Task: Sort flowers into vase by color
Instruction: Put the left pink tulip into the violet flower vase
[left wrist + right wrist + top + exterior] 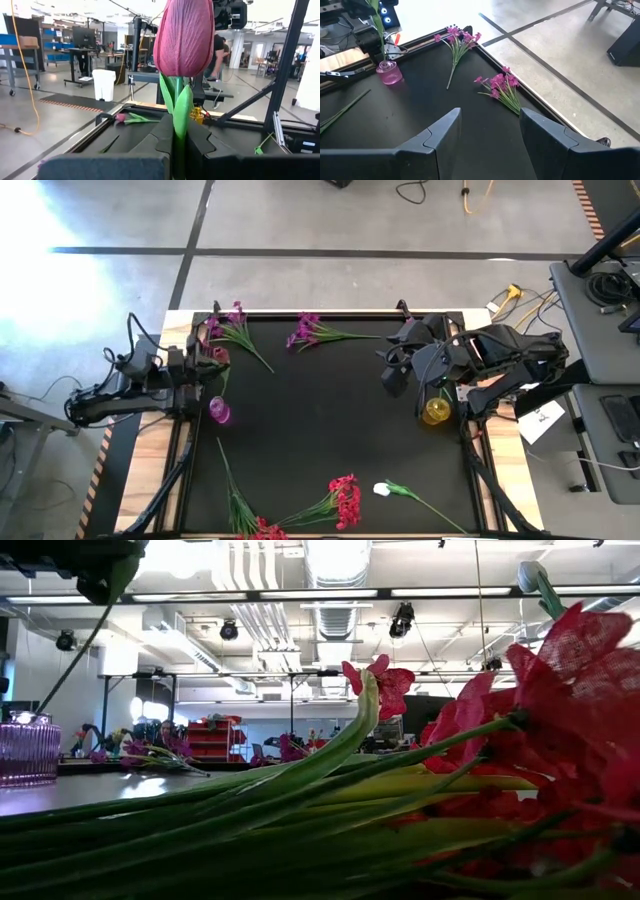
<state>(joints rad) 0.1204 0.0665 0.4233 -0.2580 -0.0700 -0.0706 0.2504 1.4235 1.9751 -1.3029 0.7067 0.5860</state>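
The left end effector (177, 142), closed on the green stem of a pink tulip bud (184, 36), hovers just above the purple ribbed glass vase (220, 411), while the right end effector (487, 132) hangs open across the bench (320, 430).

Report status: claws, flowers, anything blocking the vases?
Left claw shut on pink tulip, near purple vase. Right claw open, empty, by yellow vase. Purple clusters, red clusters, white tulip still on mat. No obstruction.
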